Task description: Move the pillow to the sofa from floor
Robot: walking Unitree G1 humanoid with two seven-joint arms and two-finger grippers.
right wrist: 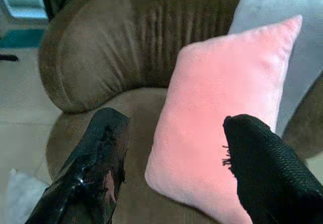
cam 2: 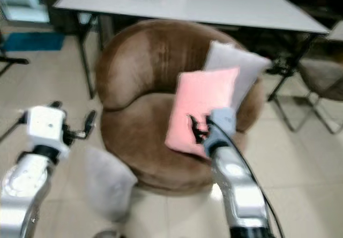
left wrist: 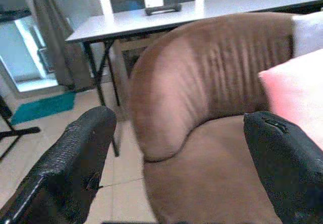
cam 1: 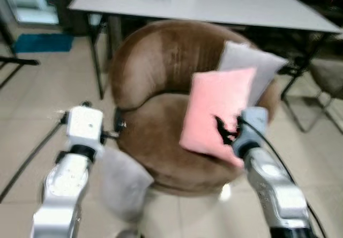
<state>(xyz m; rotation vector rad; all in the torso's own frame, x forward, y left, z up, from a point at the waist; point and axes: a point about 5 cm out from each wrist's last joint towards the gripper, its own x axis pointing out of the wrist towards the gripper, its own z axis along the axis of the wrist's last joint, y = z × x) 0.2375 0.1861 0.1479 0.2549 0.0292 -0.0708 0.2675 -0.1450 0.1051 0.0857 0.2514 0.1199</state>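
The pink pillow (cam 1: 217, 112) stands tilted on the sofa (cam 1: 155, 72) seat, leaning on a grey pillow (cam 1: 252, 66) against the backrest. It looks soft, light and squashy; a pinch at a corner or edge should hold it. The right gripper (right wrist: 174, 156) is just before its lower edge, jaws wide, holding nothing. The left gripper (left wrist: 179, 158), also wide and empty, hangs near the sofa's left side. The eye views add another grey pillow (cam 1: 123, 181) on the floor (cam 1: 32, 120), and a table (cam 1: 225, 5) behind.

pink pillow (cam 1: 217, 109) hides most of the grey pillow (cam 1: 252, 66).
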